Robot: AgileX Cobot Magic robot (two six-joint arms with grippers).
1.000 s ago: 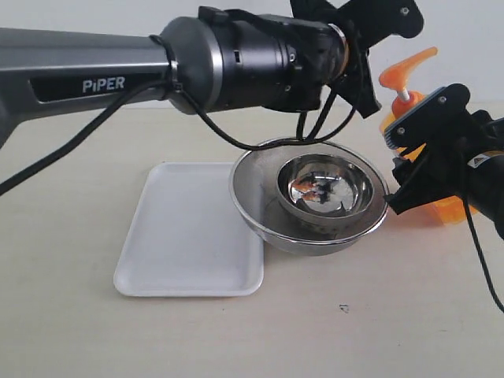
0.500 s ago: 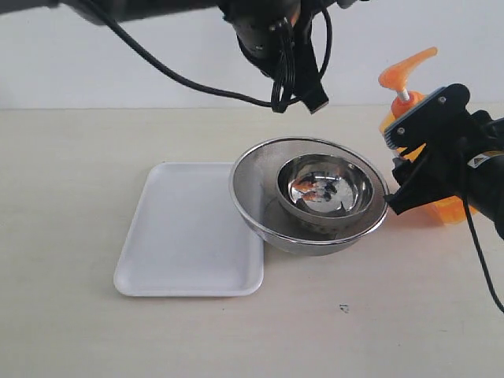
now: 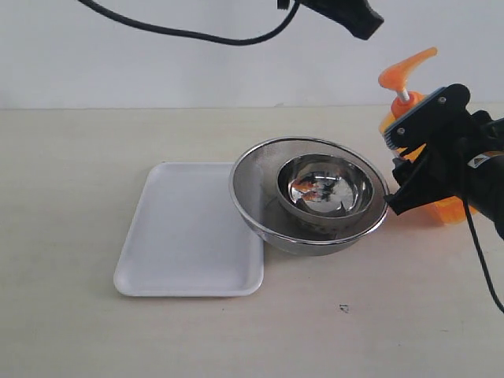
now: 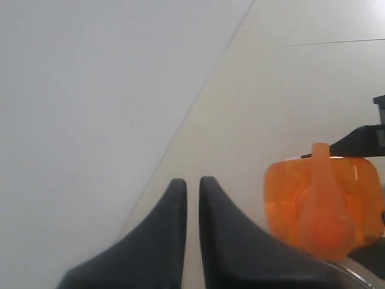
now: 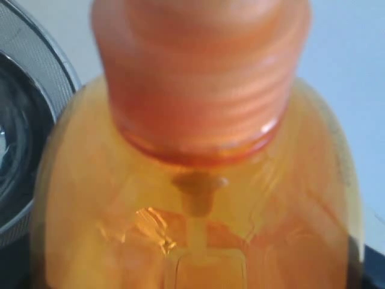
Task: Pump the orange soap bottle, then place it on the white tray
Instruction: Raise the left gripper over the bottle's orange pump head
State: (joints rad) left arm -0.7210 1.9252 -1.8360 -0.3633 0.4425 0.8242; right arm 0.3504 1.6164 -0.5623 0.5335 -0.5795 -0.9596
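right jaws gripping the soap bottle, left jaws hanging above it

the orange soap bottle (image 3: pixel 449 208) is standing on the table (image 3: pixel 71 157) at the right of the exterior view, just beside the nested steel bowls (image 3: pixel 309 197) and on the far side of them from the white tray (image 3: pixel 181 236). it is not sitting on the tray. its pump head (image 3: pixel 403 68) is sticking up on a white stem. the right gripper (image 3: pixel 416 153) is wrapping the bottle's upper body and hiding most of it. in the right wrist view the bottle (image 5: pixel 198 198) is filling the frame with dark jaw tips pressing at both its sides, so these jaws are clamping it. the rim of the steel bowls (image 5: pixel 42 72) is showing just beside it there.

the left gripper (image 4: pixel 192 180) is looking down on the bottle (image 4: pixel 289 198) from above and to one side, not touching it. its jaws are sitting almost together, with only a thin slit between them, and holding nothing. in the exterior view only a black part of the left arm (image 3: pixel 350 14) and its cable (image 3: pixel 189 33) are showing along the top edge, above the pump head.

the larger bowl's rim is overlapping the tray's right edge in the exterior view, and the smaller bowl is resting inside it.
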